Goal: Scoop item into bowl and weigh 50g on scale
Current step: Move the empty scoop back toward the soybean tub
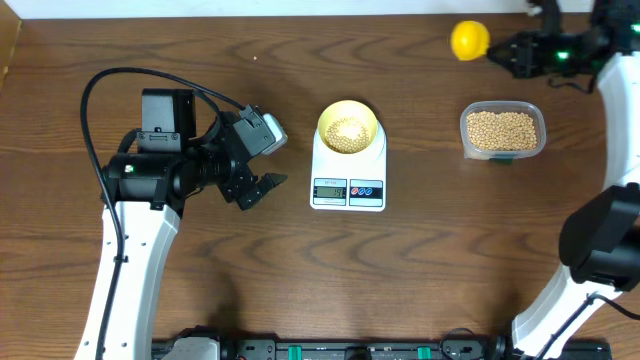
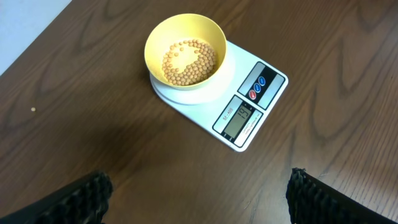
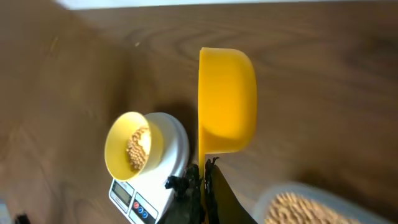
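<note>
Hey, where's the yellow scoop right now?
In the overhead view the yellow scoop is at the far right, held by the right pincer, just beyond the clear tub of beans.

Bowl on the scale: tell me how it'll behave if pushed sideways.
The bowl looks like light plastic holding few soybeans, so it would probably slide easily on the scale's smooth platform. Its narrower base might let it tip, scattering beans that roll.

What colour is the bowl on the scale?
The bowl is pale yellow, clearest from the left wrist.
</note>
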`<state>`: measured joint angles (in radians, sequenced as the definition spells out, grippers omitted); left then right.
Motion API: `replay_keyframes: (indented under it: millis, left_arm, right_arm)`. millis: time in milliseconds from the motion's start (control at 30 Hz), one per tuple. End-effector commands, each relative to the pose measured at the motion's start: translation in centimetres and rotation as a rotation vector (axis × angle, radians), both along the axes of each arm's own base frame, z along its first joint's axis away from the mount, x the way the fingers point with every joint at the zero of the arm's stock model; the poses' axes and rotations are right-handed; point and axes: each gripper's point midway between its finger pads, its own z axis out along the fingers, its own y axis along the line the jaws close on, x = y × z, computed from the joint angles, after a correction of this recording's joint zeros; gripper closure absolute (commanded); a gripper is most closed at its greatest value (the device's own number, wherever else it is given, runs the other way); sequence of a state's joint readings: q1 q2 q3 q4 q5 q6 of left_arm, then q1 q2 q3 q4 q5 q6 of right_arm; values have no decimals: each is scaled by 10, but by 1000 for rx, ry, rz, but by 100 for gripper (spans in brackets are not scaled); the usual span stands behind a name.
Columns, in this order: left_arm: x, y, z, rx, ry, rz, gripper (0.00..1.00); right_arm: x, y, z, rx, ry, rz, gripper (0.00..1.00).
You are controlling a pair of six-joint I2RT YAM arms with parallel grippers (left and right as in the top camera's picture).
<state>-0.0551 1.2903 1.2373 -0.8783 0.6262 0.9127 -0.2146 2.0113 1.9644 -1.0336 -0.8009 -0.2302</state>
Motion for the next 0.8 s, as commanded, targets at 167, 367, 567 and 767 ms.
replay_keyframes:
  millis: [167,367,567,767]
  left_arm:
    - [-1,-1,-4,-14,24,5,8]
    - [-1,-1,-4,-14,24,5,8]
    - [-1,-1,-4,-14,24,5,8]
    - [-1,-1,-4,-14,24,5,8]
  right_arm:
    - [-26,-62,-35,-392,205,-213,99]
    - [-38,-61,-46,-446,244,-160,99]
    - [-59,-57,-69,-437,346,-133,99]
    - [-61,-56,-73,-437,356,-129,99]
